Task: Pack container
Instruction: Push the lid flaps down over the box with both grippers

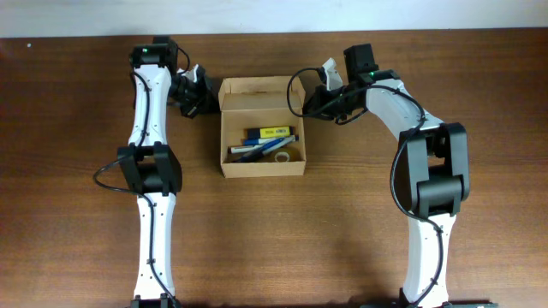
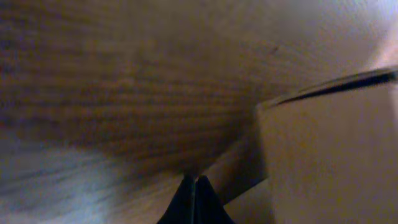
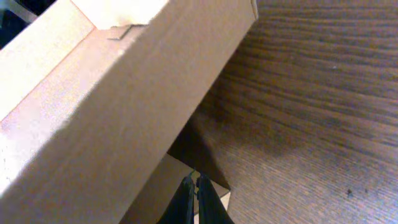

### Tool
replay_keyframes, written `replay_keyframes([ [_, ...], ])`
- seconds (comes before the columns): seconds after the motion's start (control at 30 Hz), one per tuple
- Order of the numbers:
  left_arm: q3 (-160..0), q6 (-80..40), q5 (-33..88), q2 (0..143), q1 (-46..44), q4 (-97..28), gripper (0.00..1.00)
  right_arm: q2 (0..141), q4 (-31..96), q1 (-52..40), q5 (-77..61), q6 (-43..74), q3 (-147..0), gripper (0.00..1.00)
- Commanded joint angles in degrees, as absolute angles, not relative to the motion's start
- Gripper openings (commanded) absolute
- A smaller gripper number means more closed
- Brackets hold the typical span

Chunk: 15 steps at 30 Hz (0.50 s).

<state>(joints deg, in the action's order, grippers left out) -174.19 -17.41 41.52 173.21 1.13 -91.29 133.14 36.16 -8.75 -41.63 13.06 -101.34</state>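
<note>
The container (image 1: 224,137), a tan cardboard box, stands open in the middle of the table with its flap lid (image 1: 257,89) raised at the far side. Inside lie a blue and yellow marker (image 1: 272,133), dark pens (image 1: 247,152) and a roll of clear tape (image 1: 283,156). My left gripper (image 1: 199,97) is shut and low by the box's far left corner; the left wrist view shows its closed tips (image 2: 194,185) beside the box wall (image 2: 329,155). My right gripper (image 1: 310,101) is shut by the far right corner, its tips (image 3: 194,185) over a small cardboard flap (image 3: 163,186) under the lid (image 3: 124,93).
Dark wooden table (image 1: 360,248) all round the box. Both arms reach in from the near edge, their cables looping beside them. Nothing else lies on the table.
</note>
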Motion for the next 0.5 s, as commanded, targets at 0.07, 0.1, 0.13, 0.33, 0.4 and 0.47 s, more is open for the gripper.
replay_keyframes([
  [0.07,-174.34,-18.0,47.92,174.01,0.84,-85.58,0.02,133.51,34.3,-8.67,-41.6,12.97,-101.03,0.04],
  [0.1,-174.34,-18.02,49.15,174.01,0.84,-84.25,0.02,133.51,33.74,-8.67,-41.78,12.97,-101.03,0.04],
  [0.13,-174.34,-18.24,50.28,174.01,0.84,-83.05,0.02,133.51,33.12,-8.67,-41.87,12.97,-101.03,0.04],
  [0.33,-174.34,-18.63,57.6,174.01,0.86,-77.06,0.02,133.51,26.11,-8.67,-44.69,12.97,-101.03,0.04],
  [0.4,-174.34,-18.63,58.87,174.01,0.91,-75.94,0.02,133.51,23.62,-8.67,-45.45,12.99,-101.03,0.04],
  [0.47,-174.36,-18.61,59.42,174.01,0.91,-75.11,0.02,133.51,21.65,-8.62,-46.78,12.97,-101.03,0.04],
])
